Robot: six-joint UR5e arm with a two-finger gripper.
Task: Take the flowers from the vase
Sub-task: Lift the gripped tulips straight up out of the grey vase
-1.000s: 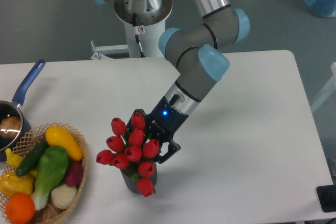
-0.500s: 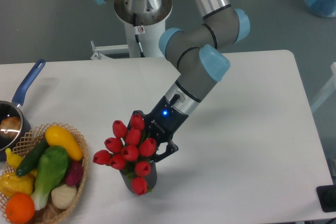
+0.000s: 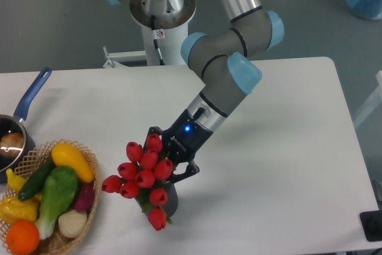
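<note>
Setting: white table [image 3: 280,147] on a grey floor, arm base beyond the far edge.
Arm: reaching down from the far side towards the near edge, wrist angled low so the tool meets the bunch from behind.
Gripper [image 3: 169,162]: buried behind the blooms; its dark fingers sit either side of the stems, but I cannot tell whether they are pinching or merely around them.
Flowers [image 3: 142,177]: red tulip buds fanned towards the near-left, one bud drooping over the front of the vase.
Vase [image 3: 167,202]: dark, tilted, close to the near edge; only a little of it shows below the buds, stems apparently inside it.
Neighbours: vegetable basket [image 3: 89,198] at the near-left corner, blue-handled pan [image 3: 28,101] at the left edge.
Judgement: lift not yet clearly begun; a straight upward pull looks safest to keep the vase standing.
</note>
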